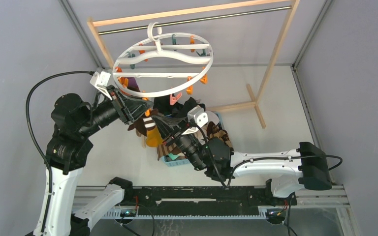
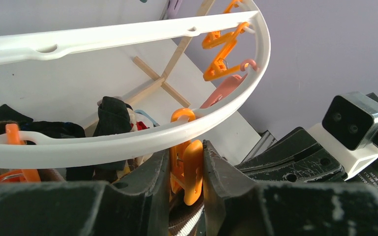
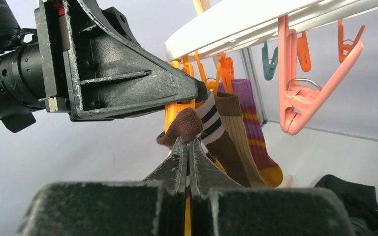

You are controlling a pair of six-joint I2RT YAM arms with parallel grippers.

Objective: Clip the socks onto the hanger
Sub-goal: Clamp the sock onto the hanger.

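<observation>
Left gripper [image 2: 186,167] pinches an orange clothespin [image 2: 193,162] on the hanger [image 2: 103,145].
Right gripper [image 3: 186,147], closed on a brown sock [image 3: 183,124] cuff, holds it just below the left gripper.

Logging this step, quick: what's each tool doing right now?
Left tool: closed on an orange clip.
Right tool: closed on a brown sock.

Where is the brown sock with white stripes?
Centre of the right wrist view: the brown striped sock is pinched in the right gripper, just beneath the orange plastic clothespin that the left gripper squeezes.
</observation>
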